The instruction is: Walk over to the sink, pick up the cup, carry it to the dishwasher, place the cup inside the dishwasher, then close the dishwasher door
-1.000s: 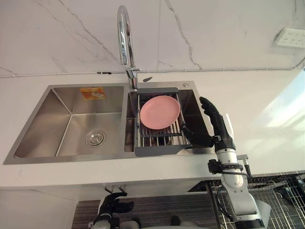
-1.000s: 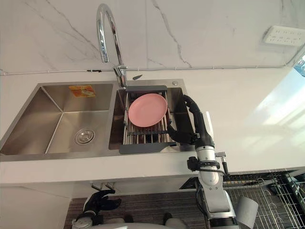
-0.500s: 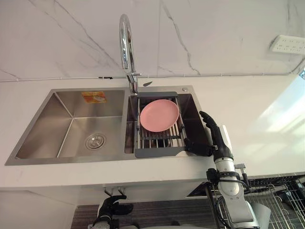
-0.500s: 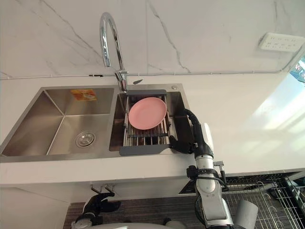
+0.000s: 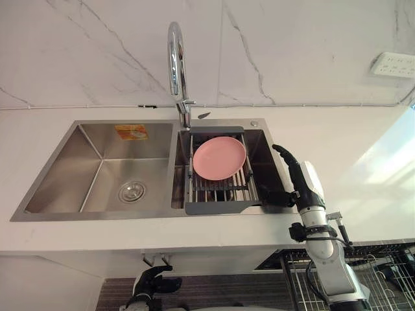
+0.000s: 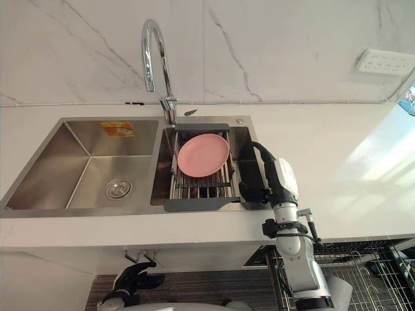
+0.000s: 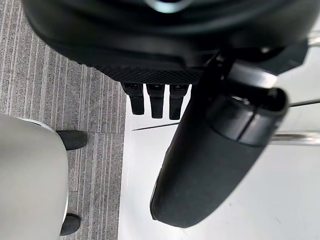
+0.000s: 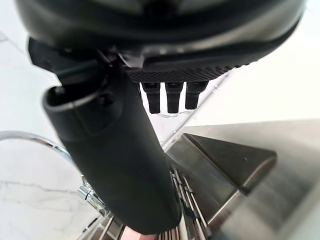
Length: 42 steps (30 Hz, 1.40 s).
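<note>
1. Our right hand (image 5: 297, 183) hovers at the sink's (image 5: 58, 175) right edge, fingers spread, empty.
2. We see a pink plate (image 5: 219, 157) on the sink's rack (image 5: 217, 207).
3. Our left hand (image 5: 153, 284) hangs below the counter (image 5: 363, 149), fingers relaxed.

The sink (image 5: 78, 170) and white worktop (image 5: 350, 139) are seen from above and in front by the two head views, at moderate distance, the faucet (image 5: 174, 65) rising in the upper middle of the frame. Nearly the same scene is shared by both, shifted slightly sideways, with the right hand (image 5: 295, 184) at lower right and the left hand (image 5: 152, 285) at the bottom edge. The left wrist view is taken very close along the left hand, facing the striped floor (image 7: 75, 95). The right wrist view is taken equally close along its hand, facing the sink and faucet shared with the head views.
</note>
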Motion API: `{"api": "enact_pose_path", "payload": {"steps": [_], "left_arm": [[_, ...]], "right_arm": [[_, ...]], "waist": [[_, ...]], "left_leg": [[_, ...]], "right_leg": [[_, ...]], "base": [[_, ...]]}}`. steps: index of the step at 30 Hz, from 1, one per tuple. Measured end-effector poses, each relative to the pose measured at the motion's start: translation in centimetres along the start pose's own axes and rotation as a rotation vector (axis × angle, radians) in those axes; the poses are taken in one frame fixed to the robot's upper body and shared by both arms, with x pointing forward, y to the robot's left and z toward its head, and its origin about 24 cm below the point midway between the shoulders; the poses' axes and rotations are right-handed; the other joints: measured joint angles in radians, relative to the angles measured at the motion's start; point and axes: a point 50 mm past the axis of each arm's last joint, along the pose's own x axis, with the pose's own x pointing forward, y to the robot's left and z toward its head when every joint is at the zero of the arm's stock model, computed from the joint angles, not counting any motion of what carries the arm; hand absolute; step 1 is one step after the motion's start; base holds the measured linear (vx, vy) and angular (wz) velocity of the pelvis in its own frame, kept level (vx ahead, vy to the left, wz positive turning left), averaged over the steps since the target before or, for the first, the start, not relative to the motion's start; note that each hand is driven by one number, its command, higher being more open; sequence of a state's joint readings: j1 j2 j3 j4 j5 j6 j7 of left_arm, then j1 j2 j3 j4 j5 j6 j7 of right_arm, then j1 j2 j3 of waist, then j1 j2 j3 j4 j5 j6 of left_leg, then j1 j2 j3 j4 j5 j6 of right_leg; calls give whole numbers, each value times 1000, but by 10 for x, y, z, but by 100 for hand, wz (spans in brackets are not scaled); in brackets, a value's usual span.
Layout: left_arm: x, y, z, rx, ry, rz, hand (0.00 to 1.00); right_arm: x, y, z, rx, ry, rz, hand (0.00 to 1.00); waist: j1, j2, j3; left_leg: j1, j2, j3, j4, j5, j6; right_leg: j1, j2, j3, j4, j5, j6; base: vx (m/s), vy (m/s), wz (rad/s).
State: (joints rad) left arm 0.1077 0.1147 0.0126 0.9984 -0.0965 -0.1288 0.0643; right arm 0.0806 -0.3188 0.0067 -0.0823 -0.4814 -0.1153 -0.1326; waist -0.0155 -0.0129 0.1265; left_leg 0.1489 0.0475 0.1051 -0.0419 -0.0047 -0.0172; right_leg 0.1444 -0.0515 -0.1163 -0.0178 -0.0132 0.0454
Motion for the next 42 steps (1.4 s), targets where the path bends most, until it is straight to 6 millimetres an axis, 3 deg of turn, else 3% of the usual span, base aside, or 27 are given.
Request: {"api": "enact_pose_path", "payload": {"steps": [11,24,42], "left_arm": [[0,0,0,-1,-3,-4,90],[0,-1,2,16,-17,-25,90],[0,-3,3,14,-30,-33,90]], "right_arm": [[17,-12,12,-112,-87,-13,90],[35,10,8,-218,-119,159,90],[58,12,15,-490,-197,201,90]], "waist": [[0,1,0],[4,5,0],[21,6,0]], "left_leg": [[-2,-3,-15,-21,14,0],[-36,-8,-39,-28,21,2],[-53,-15,-68,-26,30,4]], "right_leg": [[-2,-1,-17,-3,0,0],[-27,-5,-41,-5,-1,1],[-32,-12,-64,-3,-1,2]], "base": [[-12,-8,4],[-7,-11,6],[-33,-12,5]]}}
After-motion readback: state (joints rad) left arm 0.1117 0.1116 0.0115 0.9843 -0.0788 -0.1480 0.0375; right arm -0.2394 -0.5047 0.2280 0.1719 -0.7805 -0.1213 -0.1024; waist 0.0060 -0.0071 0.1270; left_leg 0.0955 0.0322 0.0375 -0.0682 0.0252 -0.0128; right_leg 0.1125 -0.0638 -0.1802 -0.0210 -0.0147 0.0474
